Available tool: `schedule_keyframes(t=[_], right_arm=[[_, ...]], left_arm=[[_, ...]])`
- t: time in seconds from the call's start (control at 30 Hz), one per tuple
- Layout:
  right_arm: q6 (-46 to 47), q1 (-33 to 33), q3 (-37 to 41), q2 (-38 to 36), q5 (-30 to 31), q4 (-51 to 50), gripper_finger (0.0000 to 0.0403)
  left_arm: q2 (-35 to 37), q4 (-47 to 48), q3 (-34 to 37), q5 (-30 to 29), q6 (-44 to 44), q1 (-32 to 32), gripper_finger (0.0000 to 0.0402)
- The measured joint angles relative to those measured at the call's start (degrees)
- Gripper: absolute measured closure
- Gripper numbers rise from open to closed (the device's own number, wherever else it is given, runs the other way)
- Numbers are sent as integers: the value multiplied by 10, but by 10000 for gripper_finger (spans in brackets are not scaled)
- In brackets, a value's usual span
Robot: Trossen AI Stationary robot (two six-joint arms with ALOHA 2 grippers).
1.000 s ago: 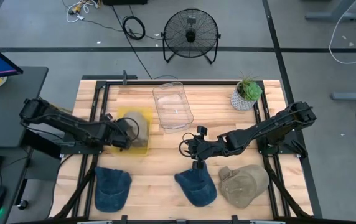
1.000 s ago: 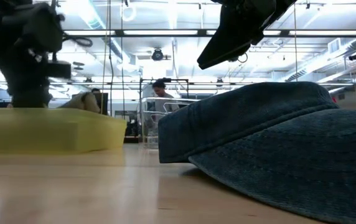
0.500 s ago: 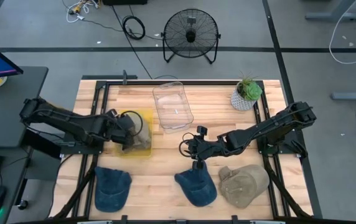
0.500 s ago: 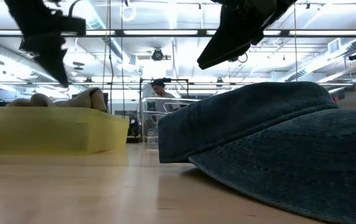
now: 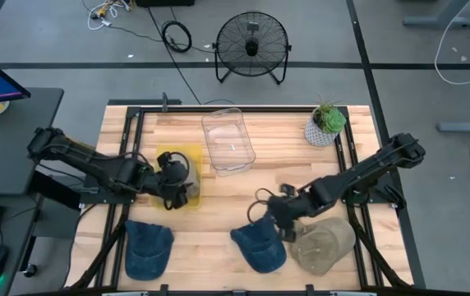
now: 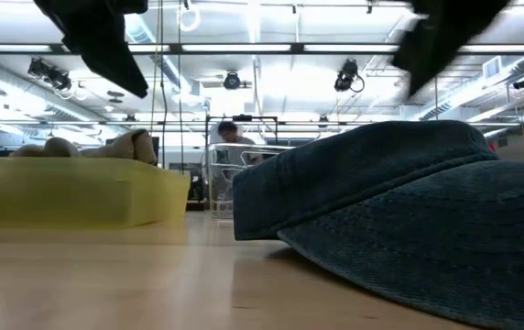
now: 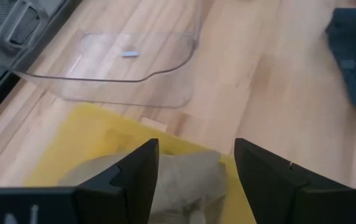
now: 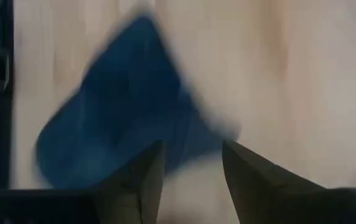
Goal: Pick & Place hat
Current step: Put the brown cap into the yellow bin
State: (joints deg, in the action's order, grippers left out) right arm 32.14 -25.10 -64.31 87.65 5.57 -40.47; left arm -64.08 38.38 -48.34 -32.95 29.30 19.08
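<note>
A tan hat (image 5: pixel 183 177) lies in the yellow bin (image 5: pixel 163 158), where the left wrist view shows it too (image 7: pixel 178 180). My left gripper (image 5: pixel 172 187) (image 7: pixel 196 144) hangs open just above it, clear of the bin in the low view (image 6: pixel 106 41). A blue denim hat (image 5: pixel 260 248) (image 6: pixel 409 211) rests crown up on the table near the middle of the near edge. My right gripper (image 5: pixel 270 220) (image 8: pixel 193 146) is open above that hat's far side, with the hat (image 8: pixel 116 124) blurred beyond its fingers.
A second blue hat (image 5: pixel 148 247) lies near the left corner and another tan hat (image 5: pixel 323 244) right of the middle blue one. A clear plastic bin (image 5: pixel 228 140) and a potted plant (image 5: pixel 326 123) stand toward the far edge. A person shows beyond the table in the low view.
My left gripper has risen out of the yellow bin and shifted slightly toward the near edge, while the tan hat stays in the bin. My right gripper has swung toward the table's right and near edge, closer to the middle blue hat, moving fast enough to blur.
</note>
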Motion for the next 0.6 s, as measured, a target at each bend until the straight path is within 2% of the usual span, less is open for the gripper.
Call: schedule_keyframes(t=[0.17,0.47,0.6], right_arm=[[197,-42,-3,-1,-91,-115,238],[504,-135,29,2,-76,-221,238],[593,-169,64,2,-107,-215,238]], left_arm=[[-1,-1,0,0,0,5,188],[-1,-5,0,0,1,5,188],[-1,-5,0,0,1,5,189]])
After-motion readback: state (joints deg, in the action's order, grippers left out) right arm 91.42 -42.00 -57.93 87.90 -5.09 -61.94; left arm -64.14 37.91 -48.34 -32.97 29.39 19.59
